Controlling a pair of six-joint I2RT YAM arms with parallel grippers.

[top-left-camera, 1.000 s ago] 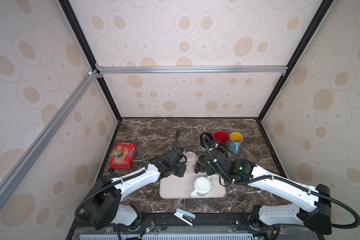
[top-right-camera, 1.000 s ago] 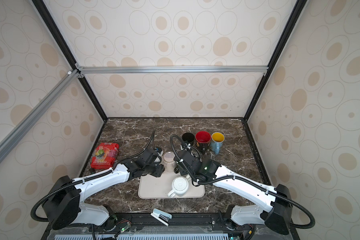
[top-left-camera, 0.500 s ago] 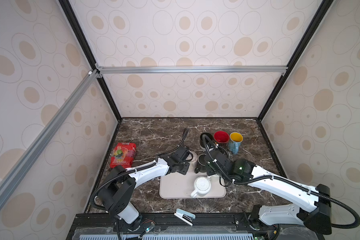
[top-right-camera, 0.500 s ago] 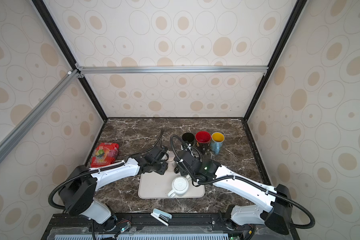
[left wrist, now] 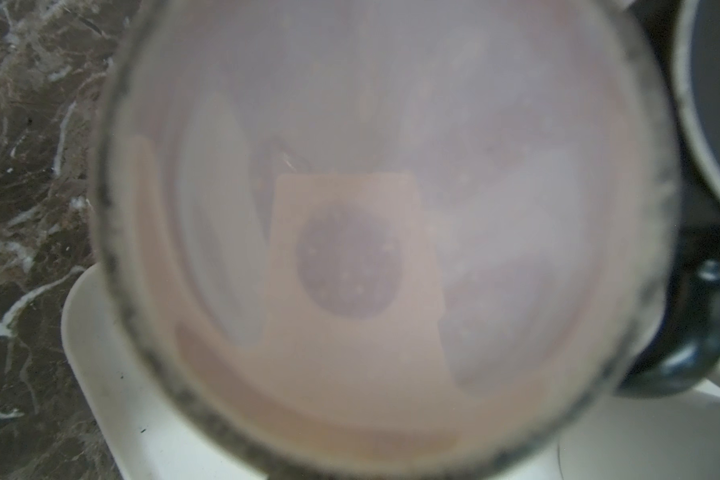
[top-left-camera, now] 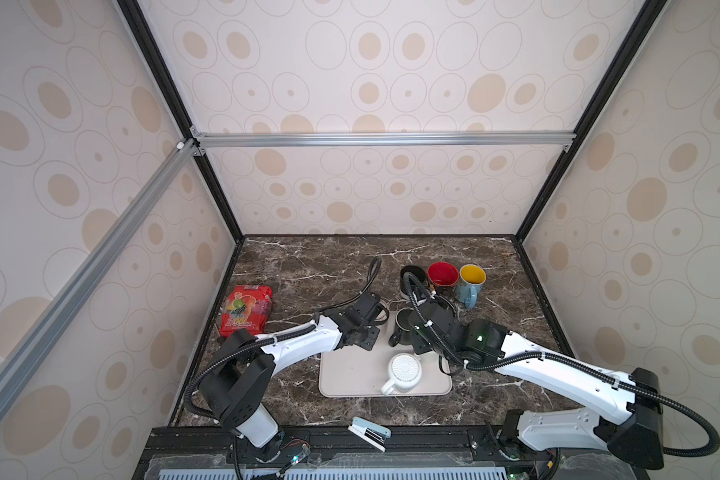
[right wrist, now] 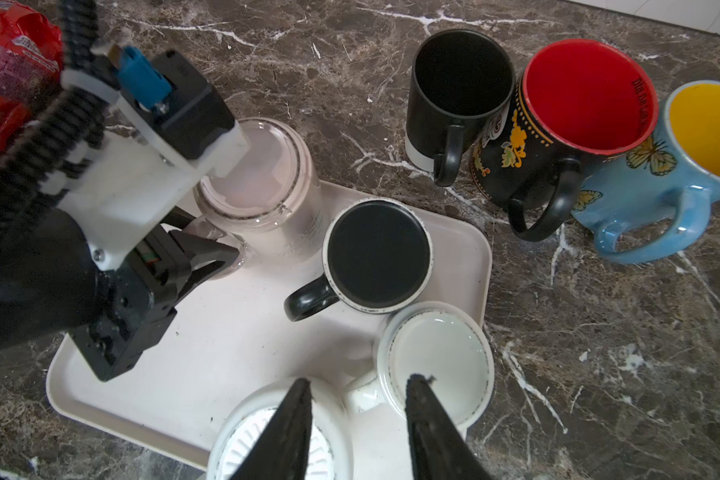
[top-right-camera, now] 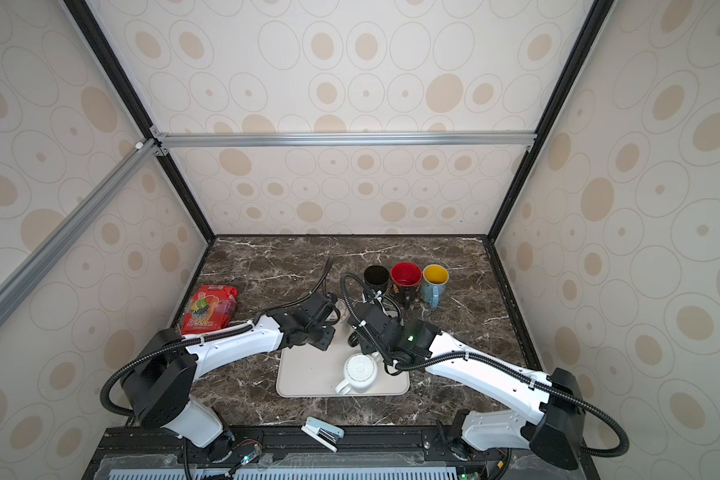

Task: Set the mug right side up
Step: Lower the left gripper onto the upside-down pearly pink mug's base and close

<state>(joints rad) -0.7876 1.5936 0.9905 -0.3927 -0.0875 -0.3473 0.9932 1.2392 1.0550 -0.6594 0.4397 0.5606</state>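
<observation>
While the left gripper (right wrist: 213,243) clenched the handle of the upside-down pink mug (right wrist: 262,178) at the far-left corner of the tray (right wrist: 225,332), black mug (right wrist: 377,253) stood just beside; right gripper (right wrist: 358,415) gaped, empty; bare countertop (right wrist: 308,83) lay beyond.

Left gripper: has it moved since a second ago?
Yes. In a top view the left gripper has shifted right, over the tray's back-left corner, up to the pink mug.

lab robot booth: aluminium frame (top-left-camera: 366,139), wallpapered panels (top-left-camera: 391,83), marble tabletop (top-left-camera: 308,266).
</observation>
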